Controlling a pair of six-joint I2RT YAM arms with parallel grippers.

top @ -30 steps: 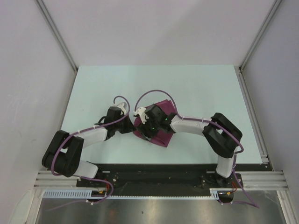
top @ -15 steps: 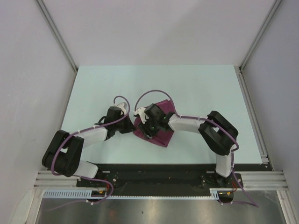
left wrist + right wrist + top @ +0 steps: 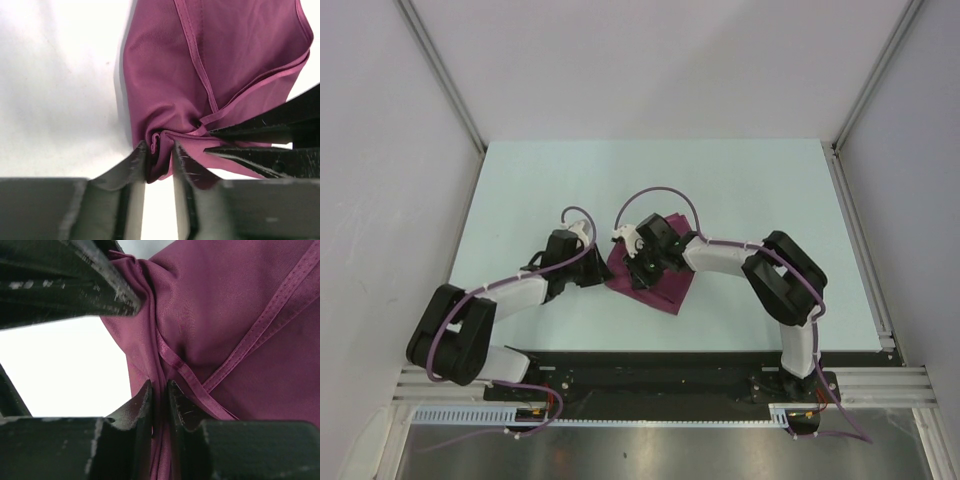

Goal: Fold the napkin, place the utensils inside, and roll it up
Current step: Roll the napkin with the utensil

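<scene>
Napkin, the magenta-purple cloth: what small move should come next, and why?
Probably lift and draw the pinched fold across: the left gripper is opening, and the right gripper is shut on the bunched edge of the magenta-purple cloth napkin.

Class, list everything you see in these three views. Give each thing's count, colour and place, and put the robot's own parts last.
napkin: one, magenta-purple, bunched at the middle of the table where the two arms meet.
table: one, pale mint-green, forming the floor of the enclosure.
walls: three, pale grey, to the left, far side and right of the table.
spoon: none visible in any view.
cables: two, purple, one looping along each arm.
arms: two, white and black, bases at the near edge, both reaching inward to the napkin.
left gripper: one, black, fingers opening around a gathered fold of the napkin.
right gripper: one, black, fingers shut on napkin cloth close beside the left one.
</scene>
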